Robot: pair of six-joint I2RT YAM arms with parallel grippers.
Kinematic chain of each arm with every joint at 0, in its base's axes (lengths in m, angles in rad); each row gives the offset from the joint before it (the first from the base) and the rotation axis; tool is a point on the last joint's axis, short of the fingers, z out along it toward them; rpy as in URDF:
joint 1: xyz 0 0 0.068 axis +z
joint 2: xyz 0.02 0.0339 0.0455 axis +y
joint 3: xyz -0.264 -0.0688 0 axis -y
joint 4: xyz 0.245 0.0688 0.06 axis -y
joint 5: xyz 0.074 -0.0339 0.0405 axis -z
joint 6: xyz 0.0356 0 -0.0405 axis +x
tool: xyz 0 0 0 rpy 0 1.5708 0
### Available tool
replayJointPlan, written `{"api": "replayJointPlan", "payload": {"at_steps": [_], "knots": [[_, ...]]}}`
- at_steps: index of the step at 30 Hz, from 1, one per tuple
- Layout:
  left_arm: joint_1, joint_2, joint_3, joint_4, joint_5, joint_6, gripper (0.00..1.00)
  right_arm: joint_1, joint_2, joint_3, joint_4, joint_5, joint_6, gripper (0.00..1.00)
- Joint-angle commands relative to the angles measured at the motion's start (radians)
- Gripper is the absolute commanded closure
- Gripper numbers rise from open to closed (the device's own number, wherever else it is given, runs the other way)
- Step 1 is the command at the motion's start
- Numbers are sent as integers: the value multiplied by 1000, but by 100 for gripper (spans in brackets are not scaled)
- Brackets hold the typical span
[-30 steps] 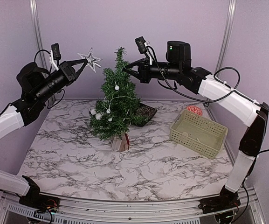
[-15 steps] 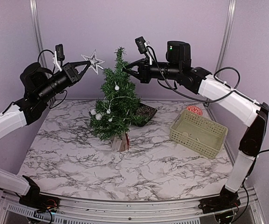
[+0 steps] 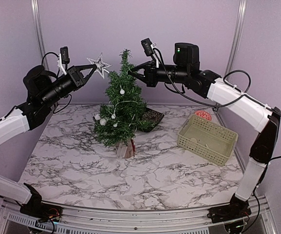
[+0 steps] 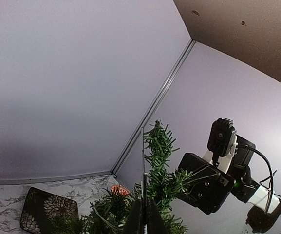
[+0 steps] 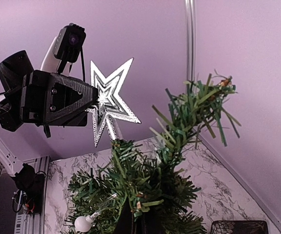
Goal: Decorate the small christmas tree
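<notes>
The small christmas tree stands mid-table on a light-wood base, hung with white balls and a light string. My left gripper is shut on a silver star and holds it just left of the tree top. The star shows edge-on in the left wrist view and face-on in the right wrist view. My right gripper is shut on the tree's upper stem from the right; its fingers are buried in the branches in the right wrist view.
A pale green basket sits at the right. A red ornament lies behind it. A dark patterned tray lies behind the tree. A small tag leans at the tree's base.
My left gripper has carried the star rightward, closer to the tree top. The right arm and the tree have not moved.
</notes>
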Motion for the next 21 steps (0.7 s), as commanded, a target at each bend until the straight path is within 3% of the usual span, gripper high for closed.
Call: {"api": "replayJointPlan", "payload": {"at_steps": [1,21], "knots": [[-4,-21,10,60,-4,-10,100,5,13,25,13,-7,-8,100],[-5,11,0,68,30,-25,100,6,4,13,16,-10,-14,100]]}}
